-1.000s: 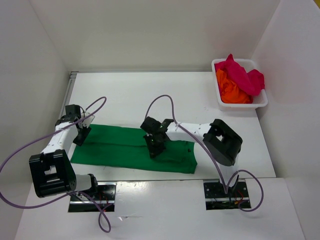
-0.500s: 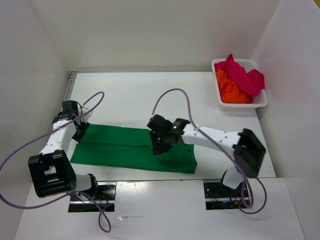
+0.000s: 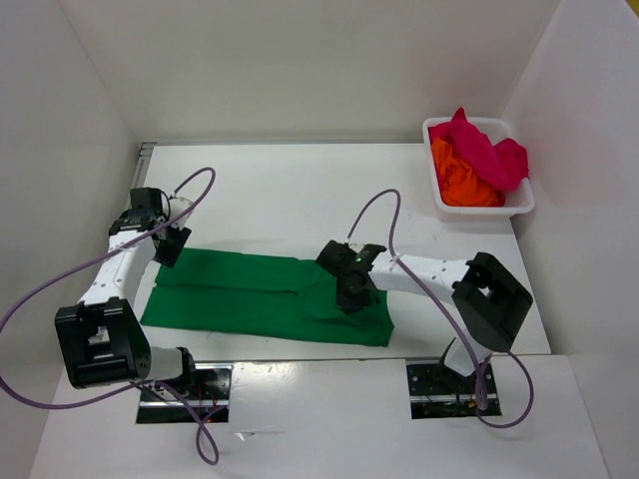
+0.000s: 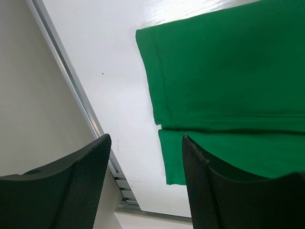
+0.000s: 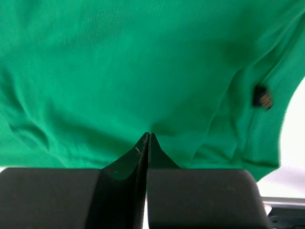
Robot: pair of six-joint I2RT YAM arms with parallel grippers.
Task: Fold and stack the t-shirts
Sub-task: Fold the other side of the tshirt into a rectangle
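White-walled enclosure, white table (image 3: 260, 190).

Position: green t-shirt (image 3: 240, 294) lies flat near the front edge of the table as a long strip running left to right. The left wrist view shows two cloth edges meeting along its length, so I judge the lengthwise folds are in. No crosswise fold yet.

Left gripper (image 3: 168, 246): fingers spread wide, holding nothing, hovering over the far-left corner of the strip.

Right gripper (image 3: 351, 294): fingers pressed together, tips down on the green cloth toward the strip's right end. Cannot tell whether any fabric is pinched between them.

Remaining: orange t-shirt (image 3: 464, 185) and magenta-red t-shirt (image 3: 484, 150) sit crumpled in the white basket (image 3: 524, 205) at the far right corner, unfolded. No stack started. Estimate: early, first of three shirts partly done.

Markings: small dark tag (image 5: 262, 97) on the green cloth, with yellowish marks too small to read. No other writing seen.
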